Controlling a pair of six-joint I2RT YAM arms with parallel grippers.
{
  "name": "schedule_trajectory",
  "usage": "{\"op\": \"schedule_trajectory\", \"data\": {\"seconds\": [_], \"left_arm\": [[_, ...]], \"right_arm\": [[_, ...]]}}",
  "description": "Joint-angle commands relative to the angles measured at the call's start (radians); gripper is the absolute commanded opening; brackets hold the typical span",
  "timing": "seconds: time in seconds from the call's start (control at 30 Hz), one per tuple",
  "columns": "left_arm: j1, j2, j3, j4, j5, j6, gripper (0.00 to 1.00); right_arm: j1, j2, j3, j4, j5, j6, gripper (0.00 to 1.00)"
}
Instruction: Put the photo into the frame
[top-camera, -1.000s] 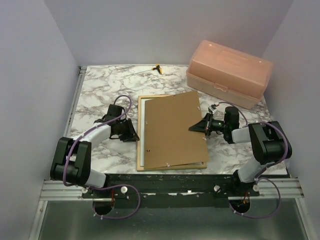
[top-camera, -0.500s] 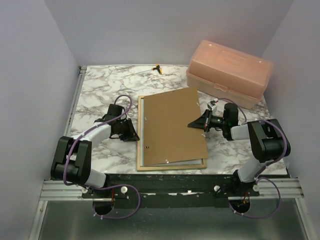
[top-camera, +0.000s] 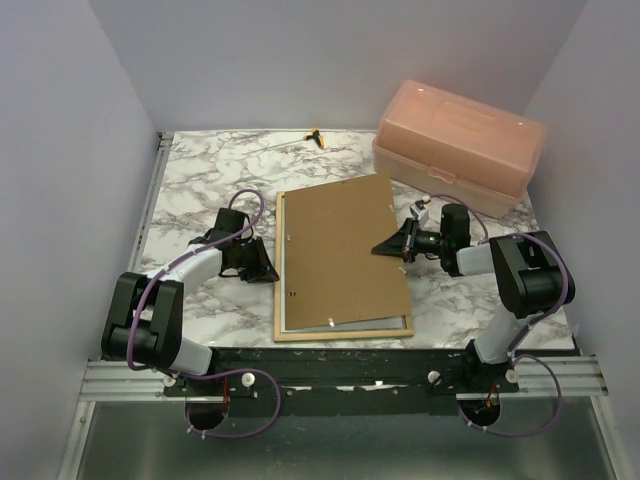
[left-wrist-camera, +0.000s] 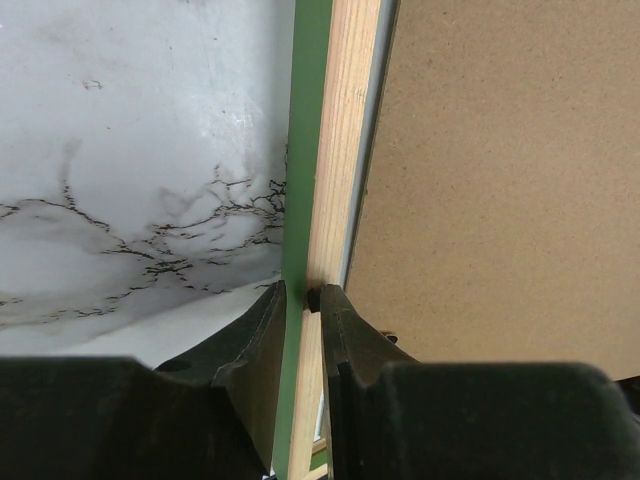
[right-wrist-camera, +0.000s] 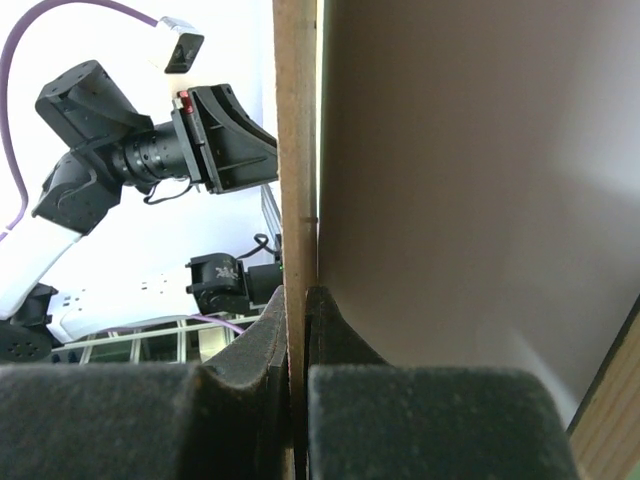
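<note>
While backing (top-camera: 345, 250) mostly hides photo (top-camera: 284, 270), left tool (left-wrist-camera: 303, 298) grips frame (left-wrist-camera: 312, 150), right tool (right-wrist-camera: 297, 300) clamps backing.

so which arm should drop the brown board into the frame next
right arm: its jaws pinch the backing board by its right edge. left arm jaws clamp the frame at its left rail, steadying it.

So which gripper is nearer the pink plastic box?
Right. The right gripper, pinching the brown backing board's right edge, sits in front of the pink plastic box; the left gripper clamps the frame's left rail.
</note>
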Motion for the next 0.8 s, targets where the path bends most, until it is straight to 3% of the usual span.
{"op": "schedule_trajectory", "data": {"seconds": [0.0, 0.37, 0.63, 0.77], "left_arm": [[0.004, 0.020, 0.014, 0.001, -0.009, 0.024, 0.21], [0.003, 0.023, 0.010, 0.009, -0.006, 0.022, 0.20], [0.003, 0.029, 0.009, 0.014, -0.001, 0.021, 0.20], [0.003, 0.031, 0.010, 0.014, 0.001, 0.022, 0.20]], "right_arm": [[0.016, 0.013, 0.018, -0.018, 0.009, -0.018, 0.00], [0.018, -0.018, -0.007, -0.072, 0.012, 0.045, 0.00], [0.028, -0.054, 0.042, -0.327, 0.046, -0.117, 0.00], [0.032, -0.047, 0.049, -0.378, 0.065, -0.142, 0.00]]}}
